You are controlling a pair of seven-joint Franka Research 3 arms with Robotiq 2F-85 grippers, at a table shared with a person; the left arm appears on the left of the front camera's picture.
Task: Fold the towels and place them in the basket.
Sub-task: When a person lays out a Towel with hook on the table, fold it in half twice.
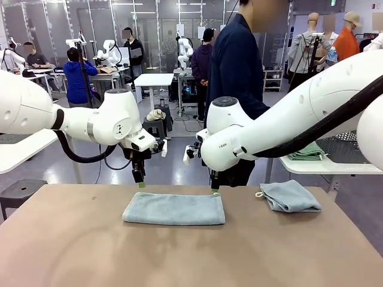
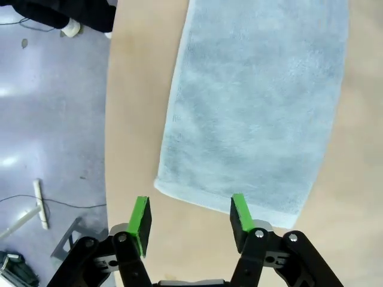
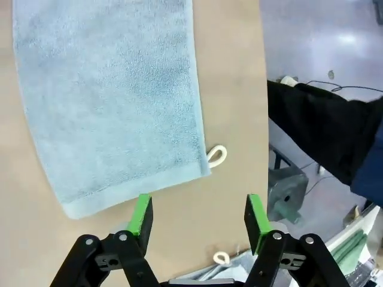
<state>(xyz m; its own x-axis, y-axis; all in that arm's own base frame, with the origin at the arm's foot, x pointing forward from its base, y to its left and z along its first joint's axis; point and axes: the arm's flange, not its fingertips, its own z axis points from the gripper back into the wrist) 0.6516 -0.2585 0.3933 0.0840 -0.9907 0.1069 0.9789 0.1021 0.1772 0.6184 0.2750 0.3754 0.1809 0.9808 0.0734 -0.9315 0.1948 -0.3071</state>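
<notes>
Folded towel point(image 1: 173, 209) flat on the table point(image 1: 72, 239), both arms poised empty at its far corners

The left gripper point(image 2: 190, 214) and right gripper point(image 3: 196, 210) each stand wide apart with nothing between the pads, one over the towel's left end, one over its right, both well above the cloth. A second towel point(image 1: 290, 196) lies rumpled well to the right. I'd worry a pinch from here takes only the top layer and the fold falls open, or the white loop point(image 3: 216, 155) snags a finger
</notes>
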